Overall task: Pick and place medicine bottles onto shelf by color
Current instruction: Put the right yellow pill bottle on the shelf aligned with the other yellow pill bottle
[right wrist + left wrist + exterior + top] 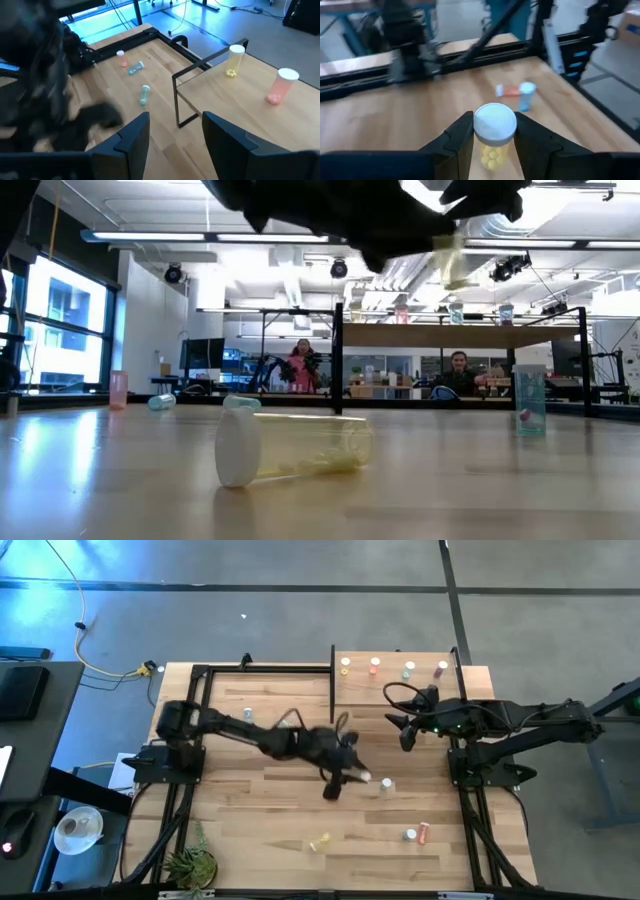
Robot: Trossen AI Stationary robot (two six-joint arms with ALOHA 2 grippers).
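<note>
Yellow bottle (493,131) upright in left jaws (492,135).

Your left arm reaches across mid-table, left gripper (492,145) clamped on a yellow bottle (494,131); your right arm hovers beside it, right gripper (172,135) fingers spread apart

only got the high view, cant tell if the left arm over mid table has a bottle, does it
Observer: Yes. The left wrist view shows the left jaws shut on a yellow bottle.
Operator: right jaws holding anything
Observer: No. The right wrist view shows the right jaws open and empty, near the shelf.
Operator: other yellow one near the front edge, standing
Observer: No. The low view shows that second yellow bottle lying on its side.
</note>
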